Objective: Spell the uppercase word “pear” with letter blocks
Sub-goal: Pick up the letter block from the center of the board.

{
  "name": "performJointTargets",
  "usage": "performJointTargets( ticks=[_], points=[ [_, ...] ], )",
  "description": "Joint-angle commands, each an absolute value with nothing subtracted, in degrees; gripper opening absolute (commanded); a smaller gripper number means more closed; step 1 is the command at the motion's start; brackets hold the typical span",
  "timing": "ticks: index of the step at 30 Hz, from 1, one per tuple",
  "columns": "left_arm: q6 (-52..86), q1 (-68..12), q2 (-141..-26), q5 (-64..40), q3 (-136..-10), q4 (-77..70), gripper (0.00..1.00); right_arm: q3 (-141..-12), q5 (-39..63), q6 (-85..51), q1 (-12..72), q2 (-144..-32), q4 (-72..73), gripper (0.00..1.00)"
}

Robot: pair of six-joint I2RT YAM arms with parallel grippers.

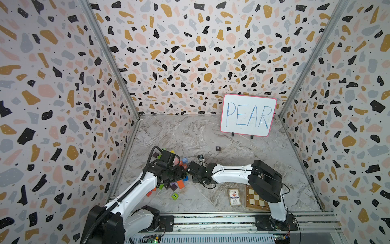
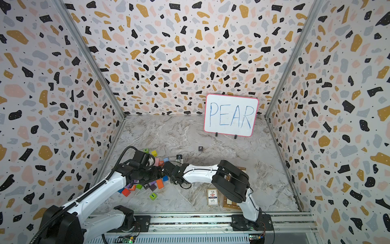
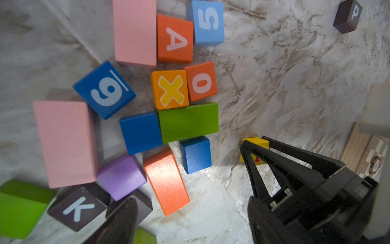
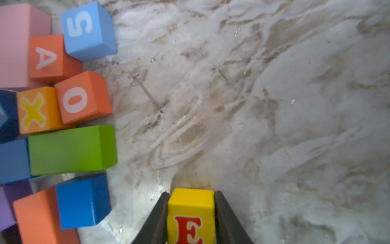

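My right gripper [image 4: 191, 196] is shut on the yellow E block [image 4: 191, 211], low over the marble just right of the block pile; the left wrist view shows the same E block [image 3: 255, 145] between its black fingers. Within the pile, the orange A block [image 3: 174, 39] lies face up between a pink slab and a light-blue 5 cube, and it also shows as the A block [image 4: 49, 58] in the right wrist view. The black P block [image 1: 218, 148] stands alone further back in both top views. My left gripper [image 3: 190, 228] hangs open above the pile's near edge, holding nothing.
The pile holds plain coloured blocks, a black K cube [image 3: 79, 208], a blue 9, an X and a 0. A whiteboard [image 1: 248, 115] reading PEAR stands at the back right. A card deck [image 1: 234, 197] and a small chessboard [image 1: 256, 199] lie near the front.
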State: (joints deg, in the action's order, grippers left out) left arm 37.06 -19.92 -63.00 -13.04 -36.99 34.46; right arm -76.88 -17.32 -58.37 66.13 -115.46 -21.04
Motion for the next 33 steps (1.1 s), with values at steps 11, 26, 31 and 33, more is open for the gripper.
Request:
performJointTargets(
  ticks=[11,26,31,33],
  points=[
    [36.4,-19.7,-62.1,-14.4,-36.6,34.6,0.91,-73.9,-18.2,-57.8,65.1,-111.1,-21.1,0.36],
    [36.1,-19.6,-59.5,-14.1,-36.8,35.3,0.99,-71.4,-18.1,-56.7,64.1,-108.9,-19.2,0.34],
    [36.1,-19.7,-59.6,-14.2,-37.1,35.3,1.0,-70.5,-18.0,-56.5,63.5,-108.2,-19.1,0.33],
    [36.0,-19.7,-59.7,-14.3,-37.3,35.4,0.99,-69.9,-18.1,-56.4,63.0,-107.6,-18.9,0.33]
  ],
)
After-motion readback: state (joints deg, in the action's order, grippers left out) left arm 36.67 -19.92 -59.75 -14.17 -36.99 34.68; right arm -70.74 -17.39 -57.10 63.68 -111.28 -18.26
